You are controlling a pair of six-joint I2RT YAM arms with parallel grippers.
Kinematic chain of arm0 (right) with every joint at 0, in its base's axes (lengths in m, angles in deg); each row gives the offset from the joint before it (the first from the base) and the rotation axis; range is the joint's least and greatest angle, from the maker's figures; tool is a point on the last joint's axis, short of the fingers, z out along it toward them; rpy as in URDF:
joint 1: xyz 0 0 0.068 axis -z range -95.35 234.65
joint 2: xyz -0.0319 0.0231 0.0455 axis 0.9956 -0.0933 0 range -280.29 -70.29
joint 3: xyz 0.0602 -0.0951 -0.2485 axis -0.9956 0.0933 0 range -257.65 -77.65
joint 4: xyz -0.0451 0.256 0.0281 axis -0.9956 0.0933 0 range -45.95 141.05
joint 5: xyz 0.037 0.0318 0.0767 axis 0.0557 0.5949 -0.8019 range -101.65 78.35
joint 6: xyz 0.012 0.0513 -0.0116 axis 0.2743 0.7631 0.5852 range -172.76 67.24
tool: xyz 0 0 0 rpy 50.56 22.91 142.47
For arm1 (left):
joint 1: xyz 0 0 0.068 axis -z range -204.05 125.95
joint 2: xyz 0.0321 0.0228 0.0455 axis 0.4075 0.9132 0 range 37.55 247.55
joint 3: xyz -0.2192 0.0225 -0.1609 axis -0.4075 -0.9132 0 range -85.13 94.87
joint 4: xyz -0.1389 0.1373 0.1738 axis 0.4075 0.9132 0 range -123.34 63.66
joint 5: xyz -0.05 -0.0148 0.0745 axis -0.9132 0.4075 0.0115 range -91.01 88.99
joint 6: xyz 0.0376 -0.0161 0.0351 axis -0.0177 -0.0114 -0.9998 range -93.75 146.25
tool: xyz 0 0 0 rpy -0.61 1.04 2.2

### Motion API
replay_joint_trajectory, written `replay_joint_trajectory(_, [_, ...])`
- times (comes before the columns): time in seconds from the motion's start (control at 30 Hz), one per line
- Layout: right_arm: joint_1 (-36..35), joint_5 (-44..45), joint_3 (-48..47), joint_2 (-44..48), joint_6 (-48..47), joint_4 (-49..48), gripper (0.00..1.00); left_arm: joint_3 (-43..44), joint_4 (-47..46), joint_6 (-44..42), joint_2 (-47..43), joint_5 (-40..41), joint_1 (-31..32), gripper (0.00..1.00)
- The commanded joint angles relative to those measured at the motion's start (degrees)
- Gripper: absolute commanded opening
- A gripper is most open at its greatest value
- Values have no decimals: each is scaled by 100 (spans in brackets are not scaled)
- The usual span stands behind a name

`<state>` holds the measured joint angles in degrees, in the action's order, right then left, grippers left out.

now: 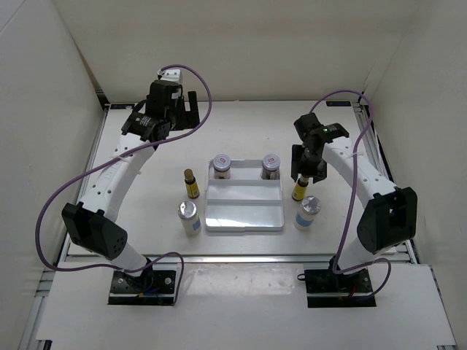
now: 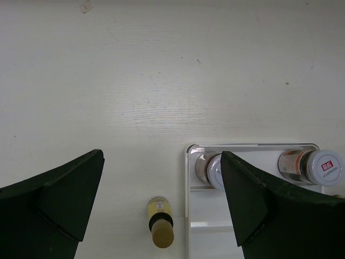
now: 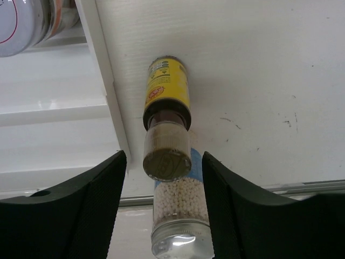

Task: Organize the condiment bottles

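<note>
Two squat brownish jars (image 1: 221, 167) (image 1: 271, 167) stand in the far section of the white tray (image 1: 244, 215). One slim yellow bottle (image 1: 191, 184) and one white-blue silver-topped bottle (image 1: 189, 217) stand left of the tray. The other yellow bottle (image 1: 299, 191) and silver-topped bottle (image 1: 307, 213) stand right of it. My right gripper (image 1: 304, 177) is open just above the right yellow bottle (image 3: 167, 127), its fingers on either side of the tan cap without touching. My left gripper (image 1: 186, 102) is open and empty, high at the far left; its view shows the left yellow bottle (image 2: 160, 221).
The tray's two nearer sections hold nothing. White walls enclose the table on three sides. A metal rail (image 1: 241, 255) runs along the near edge. The left wrist view shows both jars (image 2: 207, 168) (image 2: 315, 167) in the tray.
</note>
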<state>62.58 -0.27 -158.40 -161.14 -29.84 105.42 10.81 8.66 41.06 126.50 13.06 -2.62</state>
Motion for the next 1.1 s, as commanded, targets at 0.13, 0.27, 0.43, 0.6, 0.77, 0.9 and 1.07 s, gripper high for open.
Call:
replay_joint_trajectory(0.13, [88,-118,-125,-249,-59,-142,57,-40,-51,31,-229,-158,-42,100])
replay_joint_trajectory(0.27, [88,-118,-125,-302,-111,-142,50,-40,-51,31,-176,-211,-42,100])
replay_joint_trajectory(0.43, [202,-118,-178,-302,-112,-142,35,-40,-51,31,-71,-317,-42,100])
replay_joint_trajectory(0.6, [255,-118,-178,-241,-217,-142,18,-40,-51,31,-70,-317,-95,100])
replay_joint_trajectory(0.77, [255,258,-598,23,-270,68,5,-40,-51,31,-70,-317,-95,100])
replay_joint_trajectory(0.9, [203,436,-986,313,-446,183,0,-93,1,31,-70,-317,-95,100])
replay_joint_trajectory(1.07, [-121,77,-1285,463,-587,235,0,-146,1,145,-70,-317,-148,100])
